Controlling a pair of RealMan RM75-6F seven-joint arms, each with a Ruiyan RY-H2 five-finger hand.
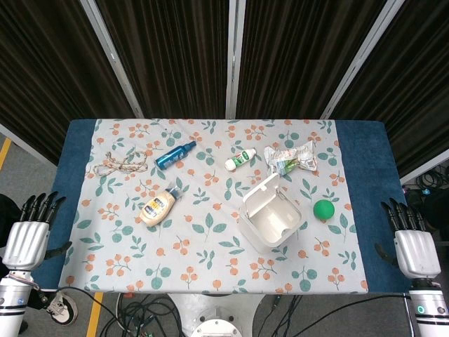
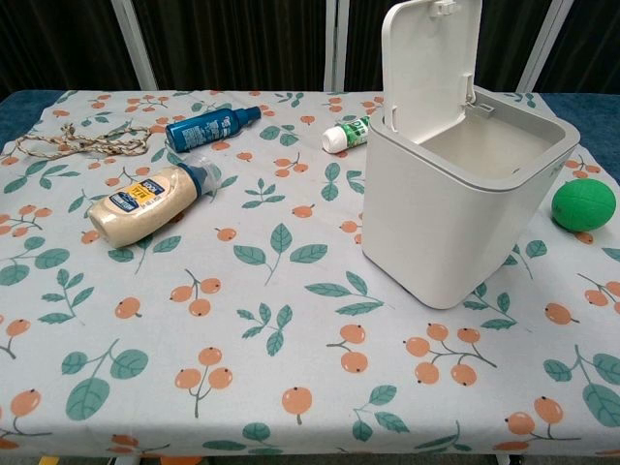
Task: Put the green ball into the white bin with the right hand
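My left hand (image 1: pixel 27 235) hangs open and empty off the table's left edge. The white plastic bin (image 1: pixel 270 217) stands lid-up; the round green ball (image 1: pixel 323 209) lies just right of it. My right hand (image 1: pixel 414 242), open, hasn't reached yet: I'd reach left for the ball.

Plastics, cloth and cord on our desk

We see a smooth, matt white plastic bin (image 2: pixel 455 208) with a hinged lid, a matt green ball (image 2: pixel 584 205) with a faintly textured skin, a glossy blue plastic spray bottle (image 2: pixel 208 127), a smooth cream plastic squeeze bottle (image 2: pixel 145 201), a crinkly shiny clear wrapper (image 1: pixel 291 157), a rough braided tan cord (image 2: pixel 82 143), and a matt floral cloth (image 2: pixel 281 320) over the blue fabric-covered desk (image 1: pixel 76 151).
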